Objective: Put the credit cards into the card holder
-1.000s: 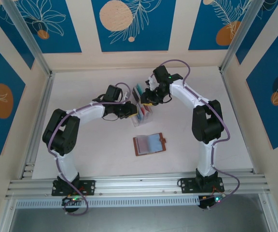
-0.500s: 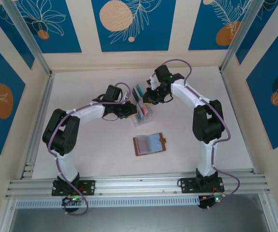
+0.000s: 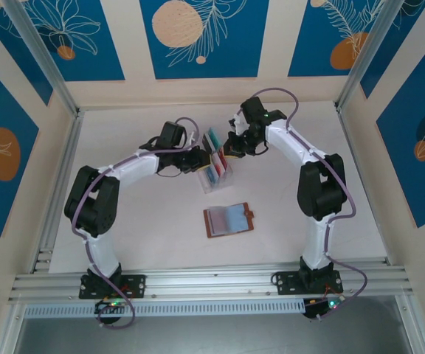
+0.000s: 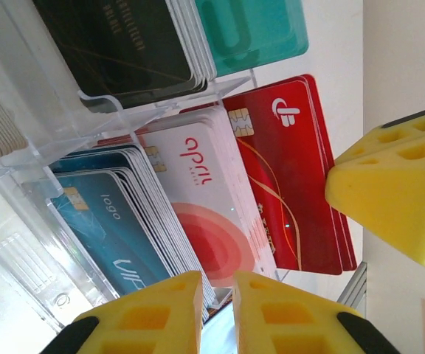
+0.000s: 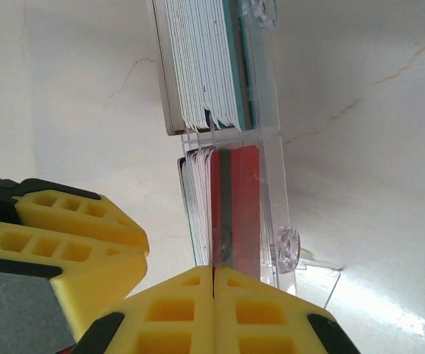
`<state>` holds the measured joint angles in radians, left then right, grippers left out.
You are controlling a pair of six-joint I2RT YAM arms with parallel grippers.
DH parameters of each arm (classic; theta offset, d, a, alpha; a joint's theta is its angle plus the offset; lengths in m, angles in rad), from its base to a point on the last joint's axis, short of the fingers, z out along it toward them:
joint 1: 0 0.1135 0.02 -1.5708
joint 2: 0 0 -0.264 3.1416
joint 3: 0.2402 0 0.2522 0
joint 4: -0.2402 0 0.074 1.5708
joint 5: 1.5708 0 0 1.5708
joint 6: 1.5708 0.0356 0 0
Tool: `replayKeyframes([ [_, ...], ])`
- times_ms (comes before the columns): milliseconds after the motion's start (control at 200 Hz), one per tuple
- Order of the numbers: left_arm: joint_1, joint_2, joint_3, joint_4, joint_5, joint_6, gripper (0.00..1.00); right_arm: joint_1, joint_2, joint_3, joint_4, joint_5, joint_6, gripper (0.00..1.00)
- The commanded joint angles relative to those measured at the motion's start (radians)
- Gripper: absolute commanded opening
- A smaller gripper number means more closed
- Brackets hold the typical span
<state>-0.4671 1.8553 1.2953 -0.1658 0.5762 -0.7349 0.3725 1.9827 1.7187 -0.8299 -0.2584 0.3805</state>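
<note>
The right gripper clamps the near edge of the red card, which runs lengthwise straight ahead of it; whether the left gripper holds the rack I cannot tell.

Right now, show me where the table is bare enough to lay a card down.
Bare table lies between the left arm and the card holder, and between the card holder and the near rail. Crowded: the clear rack, where the left end effector and right end effector meet, the right shut on a red card.
</note>
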Motion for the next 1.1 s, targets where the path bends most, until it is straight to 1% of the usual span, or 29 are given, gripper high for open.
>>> replayKeyframes([
  [0, 0.007, 0.01, 0.056, -0.037, 0.021, 0.022, 0.18, -0.008, -0.045, 0.002, -0.039, 0.005, -0.005, 0.04],
  [180, -0.014, 0.05, 0.137, -0.058, 0.023, 0.025, 0.17, -0.019, -0.051, -0.002, -0.05, 0.023, 0.0, 0.0],
  [475, -0.043, 0.14, 0.252, -0.078, 0.037, 0.017, 0.17, -0.033, -0.071, -0.02, -0.058, 0.039, 0.01, 0.0],
  [890, -0.072, 0.235, 0.345, -0.094, 0.052, 0.013, 0.17, -0.047, -0.081, -0.038, -0.058, 0.03, 0.012, 0.0],
  [1095, -0.081, 0.265, 0.338, -0.086, 0.051, 0.002, 0.17, -0.05, -0.082, -0.039, -0.055, 0.011, 0.011, 0.0],
])
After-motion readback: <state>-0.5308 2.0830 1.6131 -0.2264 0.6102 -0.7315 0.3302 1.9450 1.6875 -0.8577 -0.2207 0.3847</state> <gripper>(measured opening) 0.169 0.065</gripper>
